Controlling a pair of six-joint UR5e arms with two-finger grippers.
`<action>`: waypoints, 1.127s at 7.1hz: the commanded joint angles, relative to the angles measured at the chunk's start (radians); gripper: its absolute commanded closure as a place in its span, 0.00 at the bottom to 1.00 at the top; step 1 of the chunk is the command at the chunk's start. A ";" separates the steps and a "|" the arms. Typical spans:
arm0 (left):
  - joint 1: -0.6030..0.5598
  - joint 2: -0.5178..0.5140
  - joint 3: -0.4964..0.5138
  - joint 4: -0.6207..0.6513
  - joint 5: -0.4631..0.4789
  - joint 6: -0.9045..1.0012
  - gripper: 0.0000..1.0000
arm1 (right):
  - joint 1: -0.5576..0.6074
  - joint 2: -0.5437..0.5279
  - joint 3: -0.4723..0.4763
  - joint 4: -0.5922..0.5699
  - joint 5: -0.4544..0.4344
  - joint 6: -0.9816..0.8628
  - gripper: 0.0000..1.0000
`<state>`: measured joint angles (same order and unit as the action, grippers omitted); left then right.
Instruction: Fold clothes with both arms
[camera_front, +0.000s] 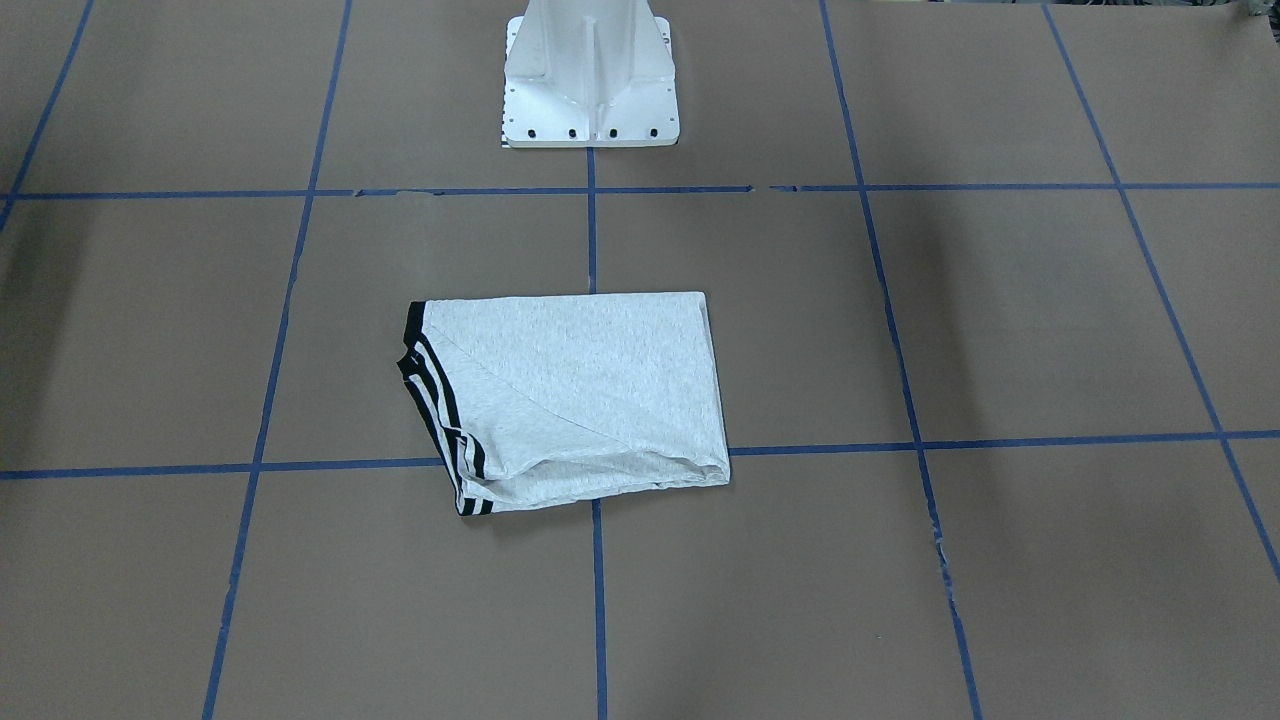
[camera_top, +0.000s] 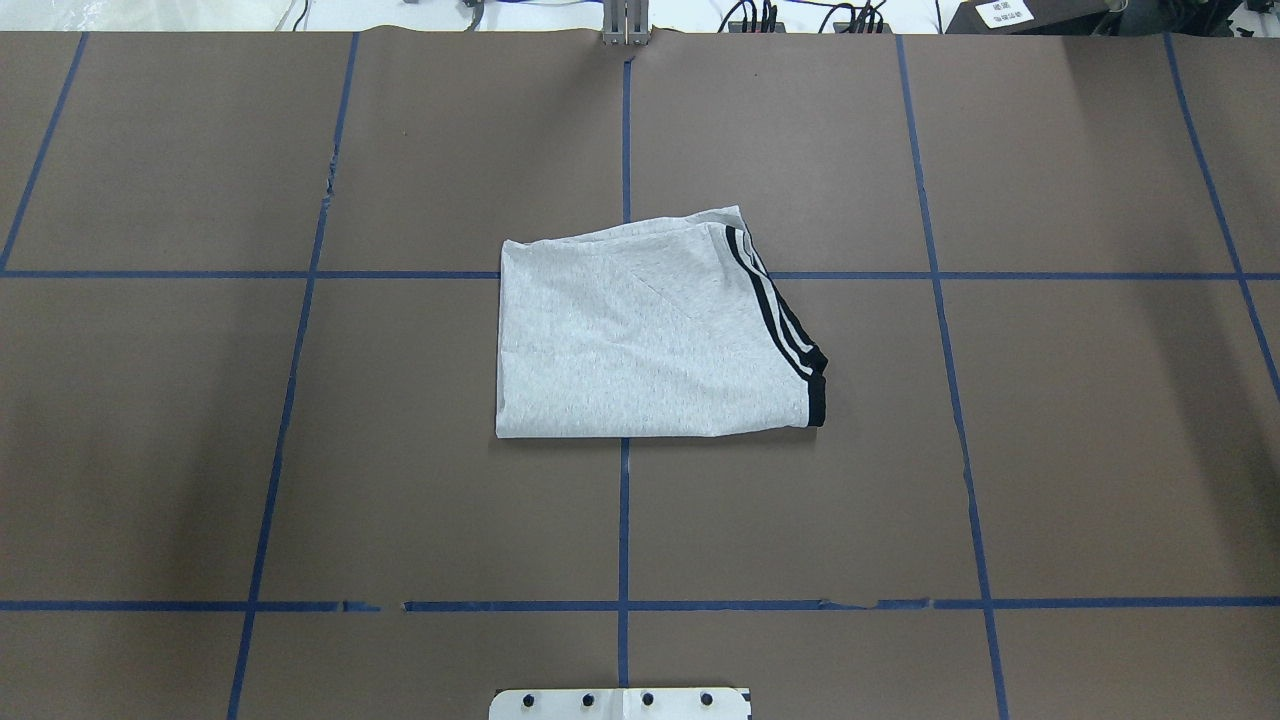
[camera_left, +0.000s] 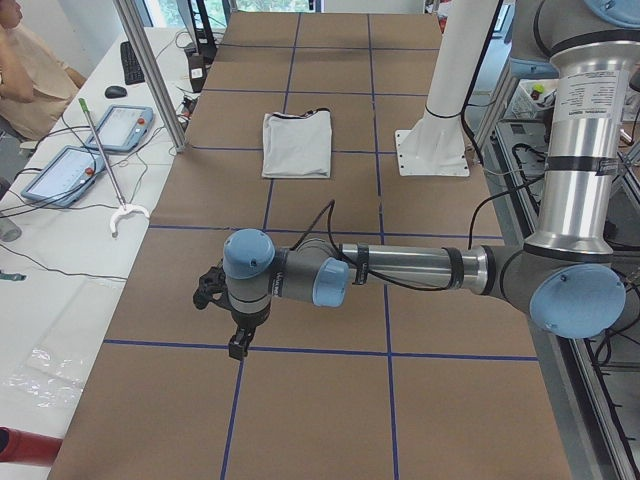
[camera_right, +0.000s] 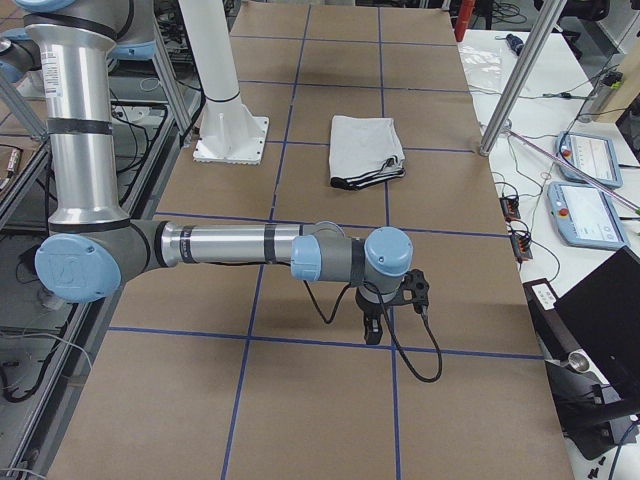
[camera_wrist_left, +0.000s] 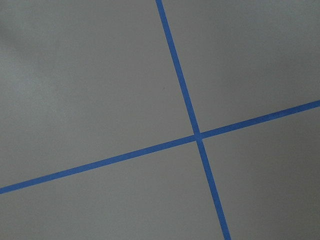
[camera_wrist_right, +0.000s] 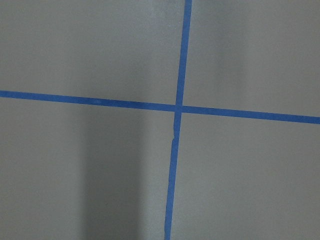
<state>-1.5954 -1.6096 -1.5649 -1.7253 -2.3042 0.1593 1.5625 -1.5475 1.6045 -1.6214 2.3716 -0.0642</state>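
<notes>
Grey heather T-shirt (camera_top: 640, 340), black stripes (camera_top: 772, 312) at 3 o'clock from overhead, looks folded, so leave it flat; black left hand (camera_left: 238, 345) and black right hand (camera_right: 372, 334): clenched or released, cannot tell.

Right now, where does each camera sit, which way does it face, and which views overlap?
Front-facing: across the table, facing the robot; folded T-shirt, white pedestal; no arm.
Overhead: behind the robot, looking forward and down; T-shirt, pedestal edge; no arm.
Exterior left: table's left end; left arm near, left gripper pointing down.
Exterior right: opposite end; right arm near, right gripper pointing down.
Left wrist: down on a blue tape cross; no fingers.
Right wrist: likewise.
Shared: all four exterior views show the T-shirt.
</notes>
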 joint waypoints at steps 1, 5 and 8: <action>0.002 -0.016 0.009 -0.008 -0.001 -0.004 0.00 | -0.010 -0.008 0.003 0.000 0.000 0.001 0.00; 0.002 -0.016 -0.004 -0.010 0.000 -0.006 0.00 | -0.048 -0.010 0.008 0.000 -0.089 0.011 0.00; 0.002 -0.016 -0.007 -0.013 -0.001 -0.004 0.00 | -0.050 -0.010 0.002 0.000 -0.092 0.012 0.00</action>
<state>-1.5933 -1.6260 -1.5708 -1.7372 -2.3043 0.1547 1.5134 -1.5569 1.6096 -1.6214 2.2827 -0.0525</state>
